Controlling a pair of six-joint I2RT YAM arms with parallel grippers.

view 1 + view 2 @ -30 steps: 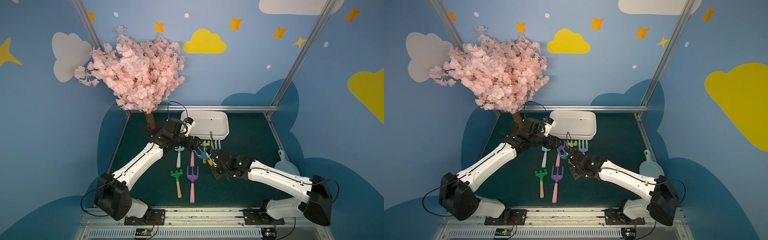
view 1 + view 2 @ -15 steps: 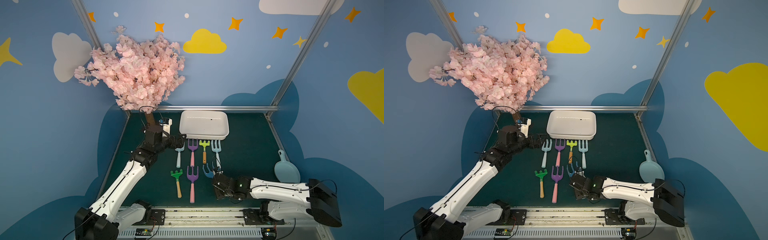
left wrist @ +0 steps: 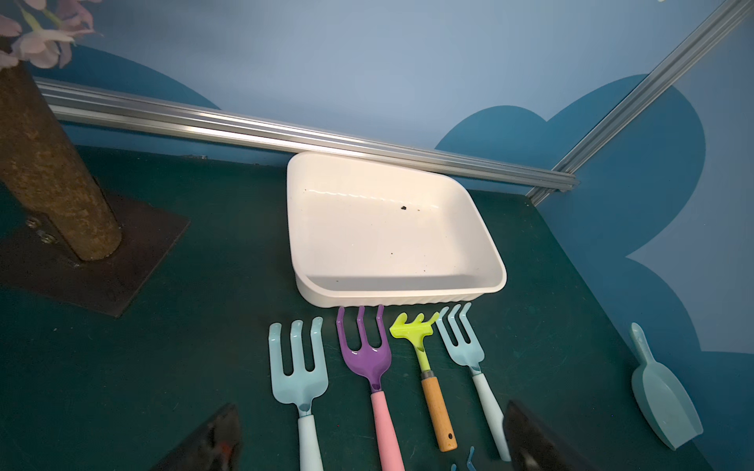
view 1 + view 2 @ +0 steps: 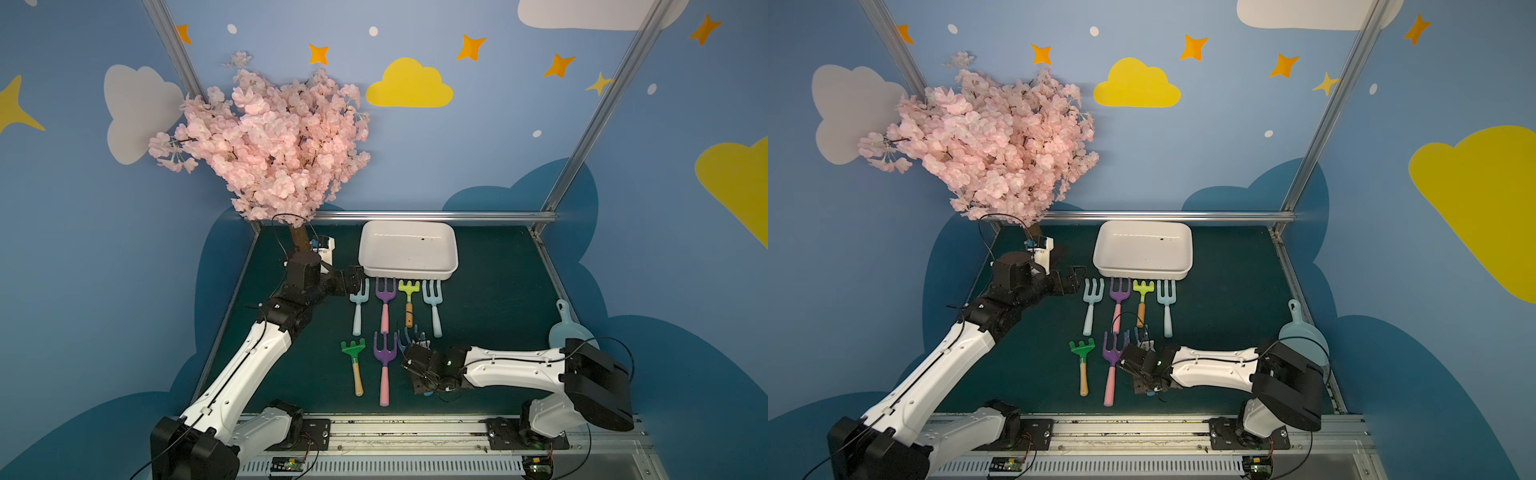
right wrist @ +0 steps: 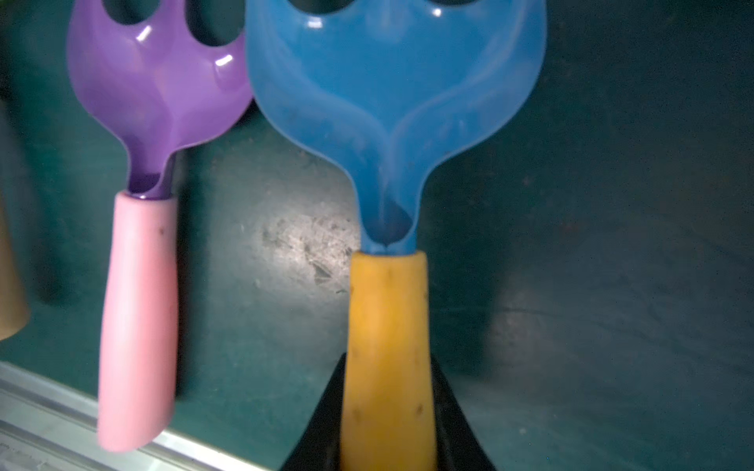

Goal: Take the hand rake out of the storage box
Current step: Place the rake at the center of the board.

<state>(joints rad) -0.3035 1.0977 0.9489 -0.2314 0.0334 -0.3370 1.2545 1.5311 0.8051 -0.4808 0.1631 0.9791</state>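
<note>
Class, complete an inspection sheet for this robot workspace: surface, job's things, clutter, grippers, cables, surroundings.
Surface: green mat, scuffed in the right wrist view; six rakes lie on it in two rows.
Job's things: box at the back, empty but for dark specks; blue rake outside it, held by its yellow handle.
Clutter: pale blue scoop at the right edge; blossom tree in the back left corner.
Grippers: left gripper open, empty, near the box's front left corner; right gripper shut on the blue rake.
Cables: black loop at the right wrist arcs over back-row handles; another above the left wrist.
Surroundings: blue walls with clouds and stars; aluminium frame.
</note>
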